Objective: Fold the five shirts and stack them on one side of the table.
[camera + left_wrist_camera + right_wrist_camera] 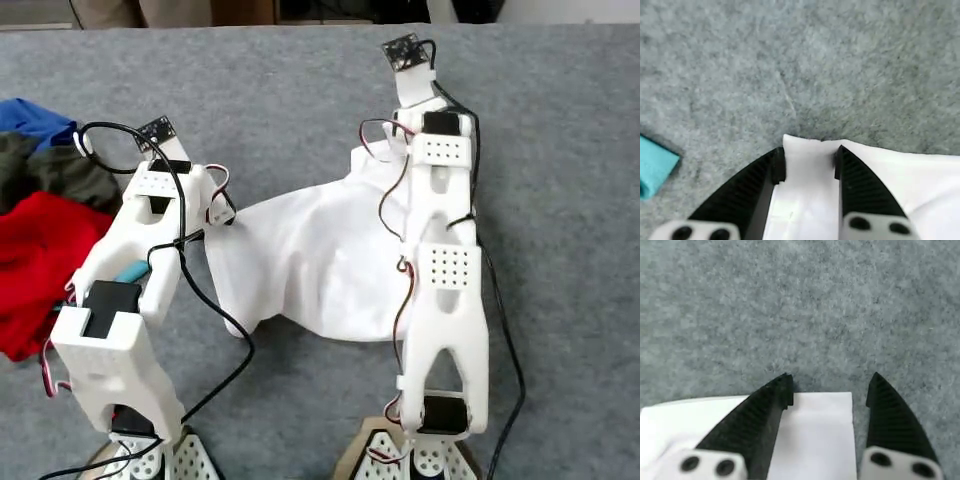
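Shirts counted: four in total, namely one white shirt [310, 260], one red shirt [40, 260], one dark shirt [60, 175] and one blue shirt [35, 115]. Arms: two, a left arm [105, 345] and a right arm [445, 290], with one gripper each (left gripper [809, 160], right gripper [832, 387]) and two black fingers [765, 410] per gripper. Other items: two camera boards [403, 50], one per wrist; one teal item [655, 167], kind not determinable; one grey table [560, 200].
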Robot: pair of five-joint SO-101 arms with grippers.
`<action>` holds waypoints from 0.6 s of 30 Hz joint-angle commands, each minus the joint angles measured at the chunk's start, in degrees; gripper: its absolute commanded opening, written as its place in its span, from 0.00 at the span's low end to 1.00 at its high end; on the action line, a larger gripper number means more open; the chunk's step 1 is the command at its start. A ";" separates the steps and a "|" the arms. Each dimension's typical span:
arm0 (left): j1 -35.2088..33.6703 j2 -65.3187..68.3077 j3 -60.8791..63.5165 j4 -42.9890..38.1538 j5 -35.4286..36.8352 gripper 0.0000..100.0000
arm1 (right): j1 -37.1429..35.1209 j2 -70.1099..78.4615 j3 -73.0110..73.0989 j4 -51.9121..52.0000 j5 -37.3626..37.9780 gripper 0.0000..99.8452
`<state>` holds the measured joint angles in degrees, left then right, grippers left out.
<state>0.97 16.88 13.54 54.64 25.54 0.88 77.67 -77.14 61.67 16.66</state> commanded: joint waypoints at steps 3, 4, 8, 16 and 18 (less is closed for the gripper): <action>-0.09 -0.31 -2.29 -0.26 0.09 0.17 | 2.15 -4.44 0.48 -2.99 -0.62 0.25; -0.09 -0.31 -2.20 -0.26 0.09 0.17 | 2.42 -4.35 0.48 -3.16 -0.62 0.25; -0.09 -0.31 -2.20 -0.18 0.09 0.17 | 2.95 -2.33 0.13 -6.42 -0.44 0.25; -0.09 -0.31 -2.37 0.88 0.09 0.17 | -0.31 0.66 -0.04 -5.98 3.43 0.25; -0.09 -0.31 -2.37 0.88 0.09 0.17 | -0.40 0.75 -0.04 -5.89 3.34 0.25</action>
<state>0.97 16.88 13.54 54.99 25.54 1.67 78.99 -76.53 56.04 19.30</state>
